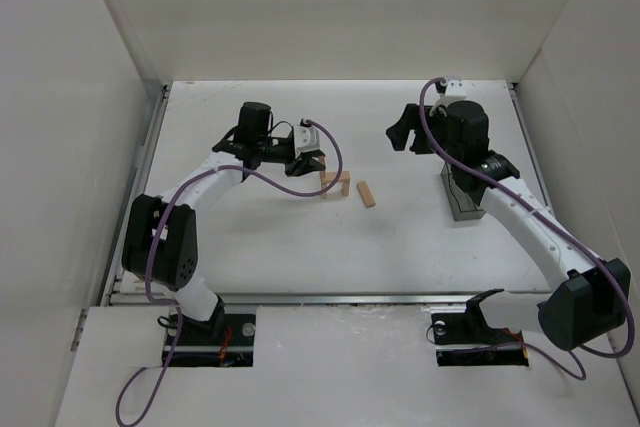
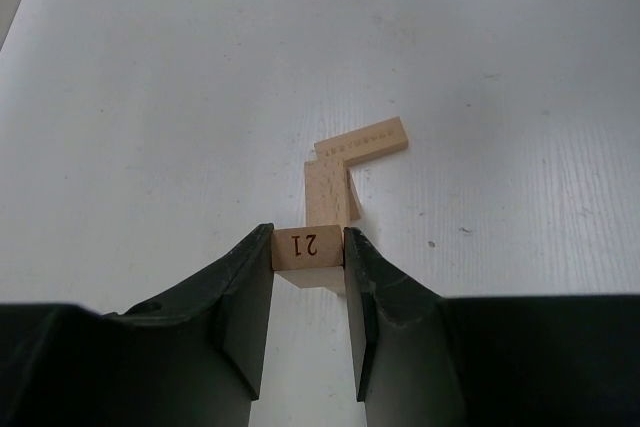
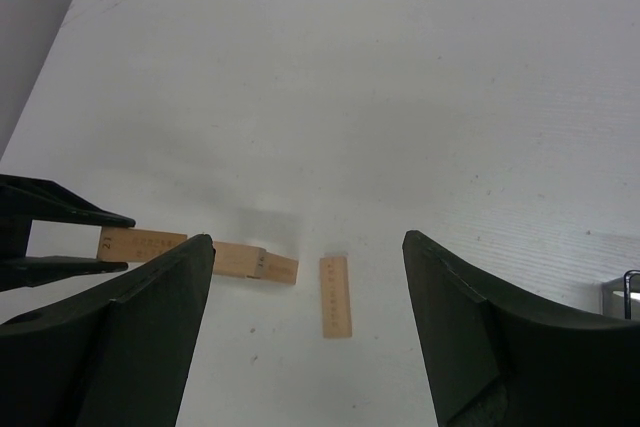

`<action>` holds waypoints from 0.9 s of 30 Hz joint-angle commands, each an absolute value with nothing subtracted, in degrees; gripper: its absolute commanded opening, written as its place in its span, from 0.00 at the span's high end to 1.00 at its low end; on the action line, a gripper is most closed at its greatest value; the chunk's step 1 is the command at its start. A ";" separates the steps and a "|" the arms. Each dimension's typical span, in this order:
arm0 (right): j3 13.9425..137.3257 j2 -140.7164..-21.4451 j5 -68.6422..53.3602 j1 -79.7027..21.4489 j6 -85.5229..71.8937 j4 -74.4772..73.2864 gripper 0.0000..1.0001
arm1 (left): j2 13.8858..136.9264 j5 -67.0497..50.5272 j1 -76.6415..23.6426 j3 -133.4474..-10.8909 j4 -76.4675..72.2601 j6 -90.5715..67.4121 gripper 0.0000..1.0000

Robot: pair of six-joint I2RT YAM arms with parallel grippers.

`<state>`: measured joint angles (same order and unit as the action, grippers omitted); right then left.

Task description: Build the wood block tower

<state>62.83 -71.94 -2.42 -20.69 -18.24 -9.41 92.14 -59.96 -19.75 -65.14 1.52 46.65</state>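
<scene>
Fingers (image 2: 250, 287) of matte black on the left gripper (image 2: 308, 259) pinch a pale, square-cut plank (image 2: 308, 244) stamped 21, low in its wrist view; just beyond, the wood block tower (image 2: 345, 162) is a plank laid across upright ones. Right gripper (image 3: 308, 239) gapes wide, empty, a loose plank (image 3: 336, 297) at lower centre of its view.

The white surface (image 1: 300, 257) carries a small cluster of tan wooden planks (image 1: 336, 183) near its middle, touching one another at angles. A single plank (image 1: 367, 194) lies flat just to their right, apart from them. Further right sits a grey bin (image 1: 460, 209), partly hidden by an arm
</scene>
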 commanded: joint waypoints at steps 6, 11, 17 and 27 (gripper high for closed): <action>62.75 -71.63 -3.25 -19.86 -18.81 -6.24 0.18 | 91.76 -60.82 -19.25 -64.07 -0.61 47.29 1.00; 62.75 -71.63 -3.25 -19.86 -18.81 -6.24 0.18 | 91.76 -60.82 -19.25 -63.54 -1.23 47.29 1.00; 62.75 -71.63 -3.78 -19.86 -18.81 -6.24 0.18 | 91.76 -61.34 -19.25 -63.54 -2.46 47.29 1.00; 62.75 -71.63 -3.78 -19.34 -18.81 -6.24 0.18 | 92.29 -61.35 -19.78 -64.07 -2.46 47.81 1.00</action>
